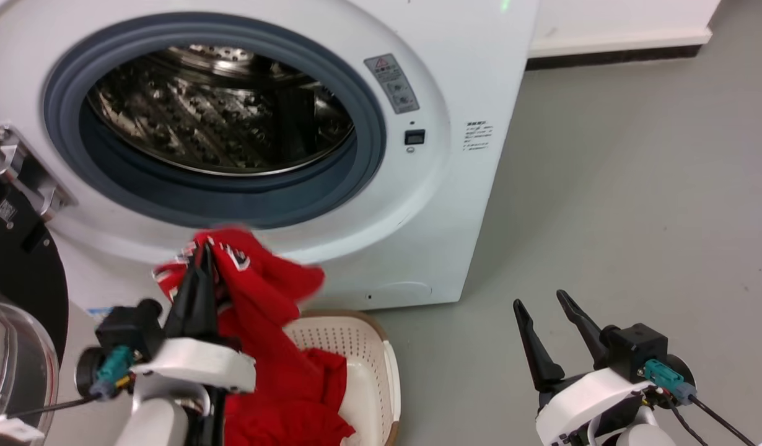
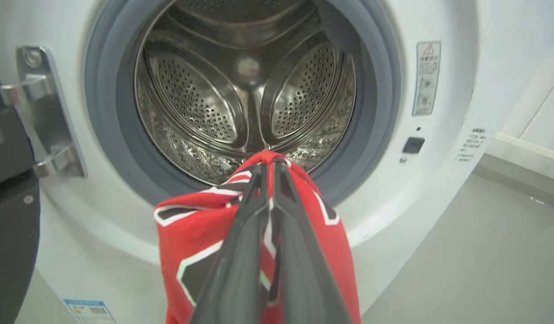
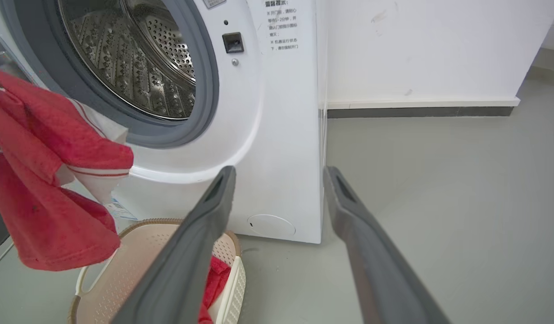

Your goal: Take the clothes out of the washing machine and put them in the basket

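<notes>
Clothes [image 1: 263, 291] hung from our left gripper [image 1: 202, 251], whose two fingers were pressed together on a fold of the red lettered jersey. We recorded the held fabric just below the lower edge of the porthole, outside the drum [image 1: 220, 111] and above the left part of the basket [image 1: 337, 337]. More red fabric lay inside the basket. We could not tell whether the hanging garment touched it.

The basket stood on the floor [image 1: 635, 198] just in front of the washing machine [image 1: 461, 186], with its brown rim near the machine's base. Our right gripper [image 1: 539, 298] hovered well apart from the clothes, its fingers spread and holding nothing, over grey floor to the machine's right. On that side we noted open floor as far as the wall skirting [image 1: 616, 52]. On the left side, the swung-open door [image 1: 28, 291] and its steel hinge [image 1: 21, 173] stood close beside the left arm.
</notes>
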